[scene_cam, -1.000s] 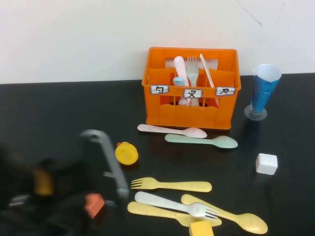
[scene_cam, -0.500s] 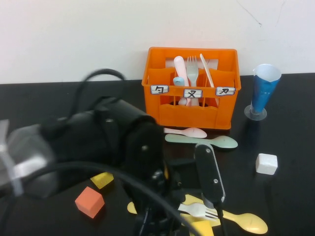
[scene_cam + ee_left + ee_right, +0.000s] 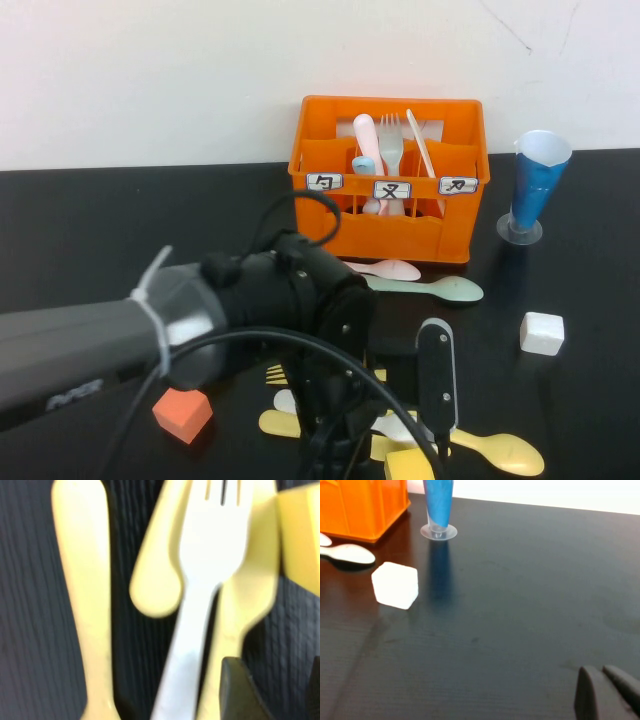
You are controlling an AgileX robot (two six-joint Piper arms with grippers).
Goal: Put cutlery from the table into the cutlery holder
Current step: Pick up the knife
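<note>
**High view: left claw poised over the cutlery pile at the near edge of the surface**

You have the left claw [image 3: 400,440] lowered over the cluster of cutlery nearest the robot, its fingers parted; one dark finger [image 3: 437,385] stands clear in the high view, and nothing sits between the fingers yet. The right claw [image 3: 607,692] is parked low over bare surface [image 3: 520,605], well apart from the work, fingers together and empty.

The white fork [image 3: 200,600] lies directly under the left claw, its head lying over a yellow spoon's handle, with a yellow knife [image 3: 85,605] alongside and a yellow cube [image 3: 300,535] just beside the tines. In the left wrist view one fingertip [image 3: 240,690] sits beside the handle, not touching it.

Judgement: the fork looks like thin moulded plastic, so light, fairly stiff and smooth. Expect it to skid or pivot if you pinch off-centre. Take the handle mid-length, across its narrow width, where it lies clear of the spoon and the fingers can get under the edges. Avoid the tines and the crowded cube side.

The cutlery holder [image 3: 390,215] stands at the far side of the surface, already holding several pieces upright.
</note>
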